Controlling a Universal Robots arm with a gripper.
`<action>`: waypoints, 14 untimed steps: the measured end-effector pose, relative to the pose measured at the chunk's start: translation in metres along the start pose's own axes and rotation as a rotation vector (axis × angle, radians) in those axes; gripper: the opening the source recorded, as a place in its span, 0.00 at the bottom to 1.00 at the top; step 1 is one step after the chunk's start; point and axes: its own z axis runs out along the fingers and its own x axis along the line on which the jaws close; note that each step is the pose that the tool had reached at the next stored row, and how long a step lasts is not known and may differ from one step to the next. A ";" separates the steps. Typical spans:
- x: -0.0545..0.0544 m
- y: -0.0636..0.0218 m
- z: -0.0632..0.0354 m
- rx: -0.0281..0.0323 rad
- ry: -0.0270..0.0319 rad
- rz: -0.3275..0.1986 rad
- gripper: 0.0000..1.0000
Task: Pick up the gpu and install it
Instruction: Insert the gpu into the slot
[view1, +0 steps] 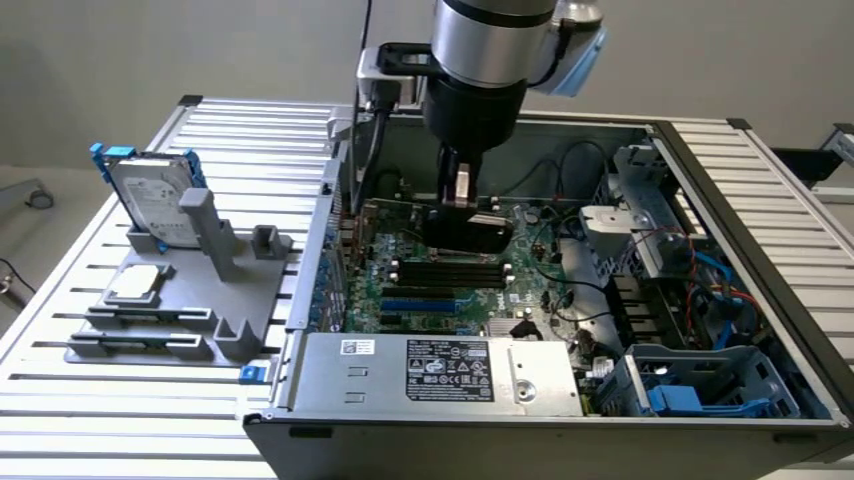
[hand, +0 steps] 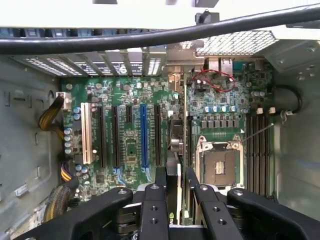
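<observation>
Glossy black-plastic gpu (view1: 473, 231), matt green motherboard (hand: 130, 150), grey sheet-metal case (view1: 350, 388), ribbed bare-metal table (view1: 254, 125).

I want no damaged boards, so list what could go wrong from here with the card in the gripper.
1. The gripper holds the gpu edge-on above the motherboard. If the card's edge is not lined up with a slot, it could press on board components instead.
2. The open CPU socket lies close beside the card, so a sideways drift might strike its exposed contacts.
</observation>
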 end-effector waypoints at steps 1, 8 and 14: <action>0.003 -0.0001 -0.0001 0.0005 0.0002 -0.002 0.26; 0.011 0.0001 0.0028 0.0009 0.0050 -0.008 0.26; 0.012 0.0028 0.0045 0.0032 0.0340 -0.012 0.26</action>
